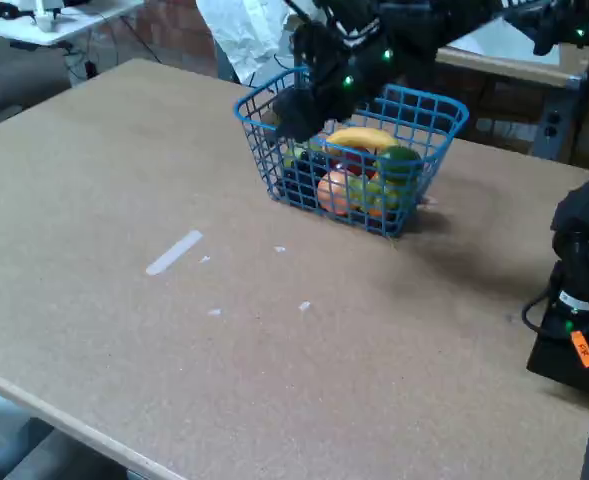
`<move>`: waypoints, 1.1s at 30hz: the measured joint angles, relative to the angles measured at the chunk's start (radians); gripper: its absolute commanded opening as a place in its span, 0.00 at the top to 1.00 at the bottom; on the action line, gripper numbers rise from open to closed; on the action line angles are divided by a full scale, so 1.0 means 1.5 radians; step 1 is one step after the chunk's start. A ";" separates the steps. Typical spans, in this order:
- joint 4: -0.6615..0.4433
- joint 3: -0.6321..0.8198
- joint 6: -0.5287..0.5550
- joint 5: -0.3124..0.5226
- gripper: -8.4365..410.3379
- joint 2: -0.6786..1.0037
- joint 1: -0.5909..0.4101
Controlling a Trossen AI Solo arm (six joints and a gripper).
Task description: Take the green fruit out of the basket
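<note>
The gripper [299, 112] is lowered over the blue wire basket [429, 158] (jaw opening cannot be told); the green fruit [400, 159] is left untouched beside the banana [362, 137].

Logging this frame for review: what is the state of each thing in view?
basket: upright on the table, holding fruit
green fruit: inside the basket, at its right side
banana: lying on top of the fruit
claw: lowered over the basket's left end, jaw opening cannot be told

Even, soft overhead light; faint shadow right of basket [444, 112]; overall slight blur, low resolution.
</note>
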 measured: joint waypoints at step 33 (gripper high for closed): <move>-0.456 0.311 -0.060 0.115 0.10 0.003 -0.179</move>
